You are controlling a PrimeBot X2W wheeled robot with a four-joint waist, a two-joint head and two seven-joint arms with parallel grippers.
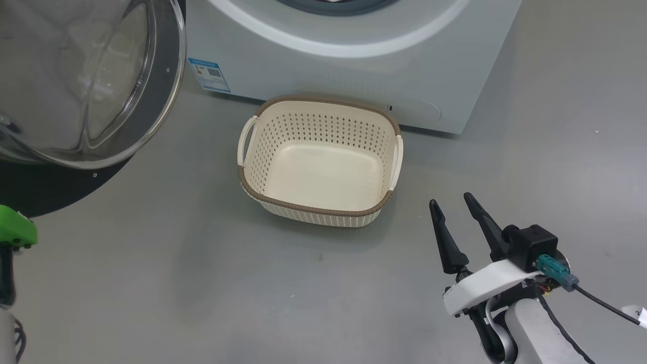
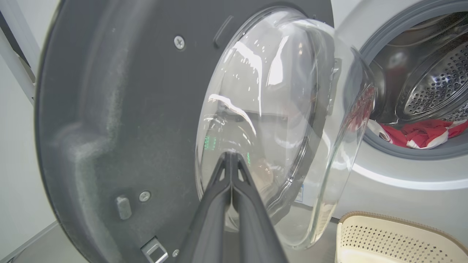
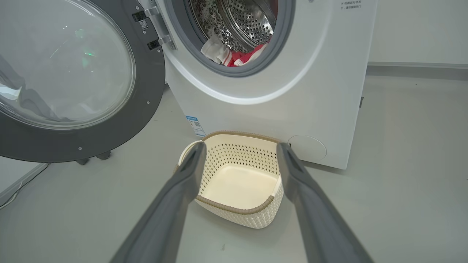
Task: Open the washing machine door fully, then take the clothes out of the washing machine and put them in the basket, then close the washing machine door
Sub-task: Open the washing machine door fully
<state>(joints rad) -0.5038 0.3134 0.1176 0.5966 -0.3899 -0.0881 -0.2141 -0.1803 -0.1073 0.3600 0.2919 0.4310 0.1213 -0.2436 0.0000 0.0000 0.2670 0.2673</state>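
Note:
The washing machine door (image 1: 169, 86) stands swung open to the left, its clear glass bowl (image 2: 270, 109) bulging from the dark inner rim (image 2: 128, 109). My left gripper (image 2: 231, 156) is shut with nothing in it, its tips right in front of the bowl; I cannot tell if they touch. Red and white clothes (image 2: 420, 133) lie in the steel drum of the washing machine (image 3: 310, 91), also seen as clothes (image 3: 243, 56) at the gasket. The cream basket (image 1: 313, 209) sits empty on the floor before the machine. My right gripper (image 1: 451, 200) is open, low, right of the basket (image 3: 234, 209).
Grey floor (image 1: 151, 278) spreads to the left, right and front of the basket. A blue label sticker (image 1: 210, 75) marks the machine's lower left front. A white wall and skirting (image 3: 416, 67) run behind. A black cable (image 1: 601, 303) trails from my right wrist.

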